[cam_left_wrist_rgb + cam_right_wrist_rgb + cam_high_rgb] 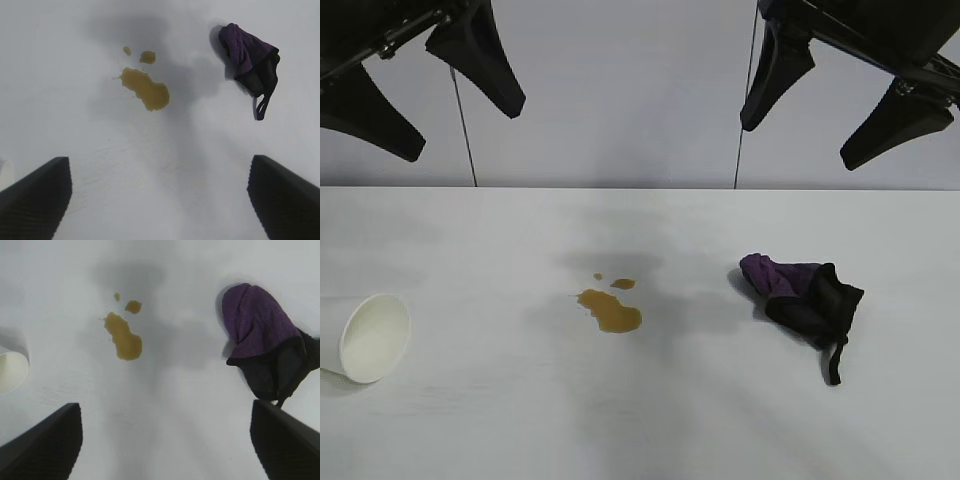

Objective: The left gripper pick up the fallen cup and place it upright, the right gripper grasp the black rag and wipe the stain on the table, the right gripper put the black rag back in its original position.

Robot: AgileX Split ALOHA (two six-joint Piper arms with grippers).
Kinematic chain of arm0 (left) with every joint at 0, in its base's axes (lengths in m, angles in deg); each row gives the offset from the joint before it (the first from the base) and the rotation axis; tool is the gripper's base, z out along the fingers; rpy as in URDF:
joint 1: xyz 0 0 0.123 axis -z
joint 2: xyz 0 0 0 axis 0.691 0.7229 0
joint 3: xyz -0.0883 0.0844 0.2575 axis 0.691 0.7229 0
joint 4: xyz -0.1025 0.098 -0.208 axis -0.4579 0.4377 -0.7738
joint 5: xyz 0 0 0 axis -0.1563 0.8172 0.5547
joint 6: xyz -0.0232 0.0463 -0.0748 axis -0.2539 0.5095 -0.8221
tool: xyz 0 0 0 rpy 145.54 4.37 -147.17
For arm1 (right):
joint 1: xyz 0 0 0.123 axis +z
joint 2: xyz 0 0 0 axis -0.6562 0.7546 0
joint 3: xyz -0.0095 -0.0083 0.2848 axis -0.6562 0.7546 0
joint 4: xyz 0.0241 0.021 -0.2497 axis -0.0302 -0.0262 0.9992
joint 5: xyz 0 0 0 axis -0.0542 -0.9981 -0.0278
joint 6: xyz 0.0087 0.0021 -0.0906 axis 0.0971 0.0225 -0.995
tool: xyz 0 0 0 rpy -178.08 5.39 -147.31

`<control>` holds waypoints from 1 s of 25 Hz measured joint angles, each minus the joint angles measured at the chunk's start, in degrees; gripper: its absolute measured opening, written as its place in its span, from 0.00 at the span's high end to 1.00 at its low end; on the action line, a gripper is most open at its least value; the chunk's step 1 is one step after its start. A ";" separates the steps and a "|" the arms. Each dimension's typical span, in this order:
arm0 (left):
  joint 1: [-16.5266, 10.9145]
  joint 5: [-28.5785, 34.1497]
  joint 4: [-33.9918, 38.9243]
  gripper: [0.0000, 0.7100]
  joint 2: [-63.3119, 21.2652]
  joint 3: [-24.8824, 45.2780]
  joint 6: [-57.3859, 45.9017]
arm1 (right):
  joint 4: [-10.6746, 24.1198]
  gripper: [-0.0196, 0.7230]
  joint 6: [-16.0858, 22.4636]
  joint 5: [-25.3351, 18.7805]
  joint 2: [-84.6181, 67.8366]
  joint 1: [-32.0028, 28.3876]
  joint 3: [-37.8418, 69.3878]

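Note:
The white cup [372, 338] lies on its side at the table's front left, mouth facing the camera; its rim also shows in the right wrist view [11, 371]. The brown stain [610, 311] with two droplets is at the table's middle; it also shows in the left wrist view [145, 89] and the right wrist view [123, 337]. The black rag [806, 296] with its purple part lies to the right, seen too in the wrist views [251, 64] [265, 342]. My left gripper [465, 130] hangs open high at the back left. My right gripper [798, 143] hangs open high at the back right. Both are empty.
The white table [640, 420] ends at a far edge against a grey wall. Two thin cables hang down behind it.

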 joint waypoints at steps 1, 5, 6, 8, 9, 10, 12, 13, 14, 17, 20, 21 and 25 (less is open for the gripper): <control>0.00 0.00 0.00 0.03 0.00 0.00 0.00 | 0.00 0.12 0.00 0.00 0.00 0.00 0.00; 0.00 0.00 0.00 0.03 0.00 0.00 0.00 | 0.00 0.12 0.00 0.00 0.00 0.00 0.00; 0.00 0.00 0.00 0.03 0.00 0.00 0.00 | 0.00 0.12 0.00 0.00 0.00 0.00 0.00; 0.00 0.00 0.00 0.03 0.00 0.00 0.00 | 0.00 0.12 0.00 0.00 0.00 0.00 0.00; 0.00 0.00 0.00 0.03 0.00 0.00 0.00 | 0.00 0.12 0.00 0.00 0.00 0.00 0.00; 0.00 0.00 0.00 0.03 0.00 0.00 0.00 | 0.00 0.12 0.00 0.00 0.00 0.00 0.00; 0.00 0.00 0.00 0.03 0.00 0.00 0.00 | 0.00 0.12 0.00 0.00 0.00 0.00 0.00; 0.00 0.05 0.00 0.03 0.00 0.00 0.00 | 0.00 0.12 0.02 0.00 0.00 0.00 0.00; 0.00 -0.08 0.00 0.03 0.00 0.00 0.00 | 0.00 0.12 0.02 0.00 0.00 0.00 0.00; 0.00 -1.70 0.00 0.03 0.00 0.00 0.00 | 0.00 0.12 0.06 0.00 0.00 0.00 0.00; 0.00 -0.16 0.11 0.03 0.00 -0.55 2.08 | 0.00 0.12 0.13 0.07 0.00 0.00 0.00; 0.00 1.71 0.80 0.03 0.00 -1.26 4.69 | 0.00 0.12 0.13 0.07 0.00 0.00 0.00; 0.00 11.19 7.99 0.03 0.00 -4.72 21.75 | 0.00 0.12 0.13 0.19 0.00 0.00 0.00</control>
